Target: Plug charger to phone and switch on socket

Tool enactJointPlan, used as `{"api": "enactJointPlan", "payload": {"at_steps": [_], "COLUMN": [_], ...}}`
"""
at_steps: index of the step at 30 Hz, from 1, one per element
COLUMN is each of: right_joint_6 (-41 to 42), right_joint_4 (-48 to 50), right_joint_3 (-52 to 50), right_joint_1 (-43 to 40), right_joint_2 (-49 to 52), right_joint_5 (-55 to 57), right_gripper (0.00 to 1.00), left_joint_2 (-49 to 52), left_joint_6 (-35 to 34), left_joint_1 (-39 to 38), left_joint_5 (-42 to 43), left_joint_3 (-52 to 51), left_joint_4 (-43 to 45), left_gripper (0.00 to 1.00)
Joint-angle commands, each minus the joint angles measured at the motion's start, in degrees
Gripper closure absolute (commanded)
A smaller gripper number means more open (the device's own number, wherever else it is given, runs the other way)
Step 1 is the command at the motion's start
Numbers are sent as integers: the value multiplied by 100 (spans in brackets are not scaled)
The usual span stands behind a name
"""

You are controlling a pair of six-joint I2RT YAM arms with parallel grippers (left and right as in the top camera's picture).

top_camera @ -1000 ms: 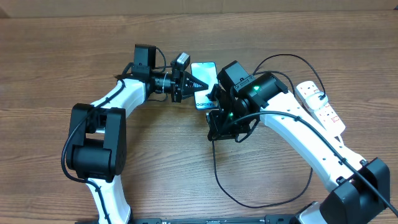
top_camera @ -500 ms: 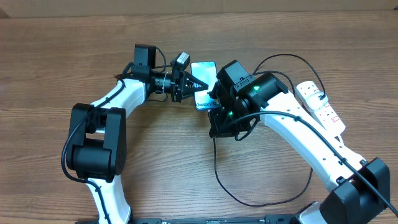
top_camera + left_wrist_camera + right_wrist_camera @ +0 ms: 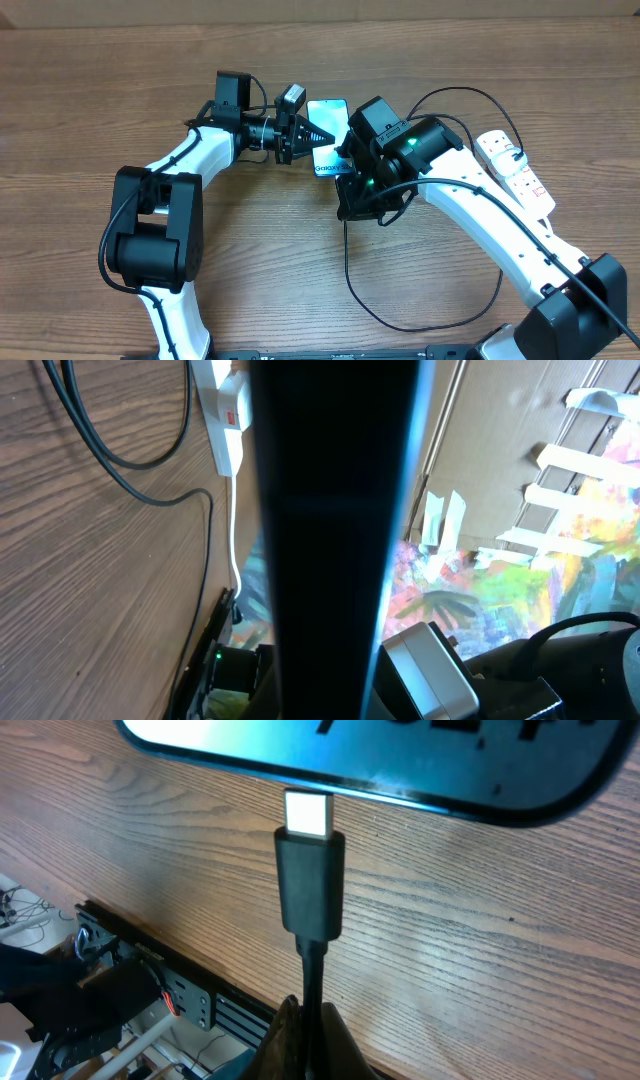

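The phone (image 3: 328,128), screen lit light blue, is held off the table by its left edge in my left gripper (image 3: 308,135), which is shut on it. In the left wrist view the phone (image 3: 335,530) is a dark upright band that hides the fingers. My right gripper (image 3: 310,1003) is shut on the charger cable just behind its black connector (image 3: 310,885). The connector's silver tip (image 3: 307,812) meets the phone's lower edge (image 3: 380,760); how deep it sits cannot be told. The charger (image 3: 347,270) loops over the table. The white socket (image 3: 517,170) lies at the far right.
The charger's black cable arcs from behind the right arm (image 3: 450,95) toward the socket and loops near the front edge (image 3: 430,325). A white cord (image 3: 232,540) trails from the socket. Both arm bases stand at the front of the wooden table (image 3: 90,90).
My right gripper has edged slightly toward the phone's lower end with the connector. The left arm and the phone have stayed put.
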Motion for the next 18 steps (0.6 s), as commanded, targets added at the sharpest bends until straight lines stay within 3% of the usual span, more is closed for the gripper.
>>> {"api": "enactJointPlan", "payload": {"at_steps": [1,18], "right_joint_6": [68,87], "right_joint_4": [42,42], "right_joint_3": [160,160], "right_joint_1": [-15,-4], "right_joint_2": [26,26], "right_joint_5": [35,31], "right_gripper": [96,96], "left_joint_2": [-4,-4], "left_joint_6": [-24,-286], "left_joint_1": [-11,-11], "left_joint_5": [339,107], "left_joint_3": [15,15], "left_joint_4": [22,22], "left_gripper": [96,96]}}
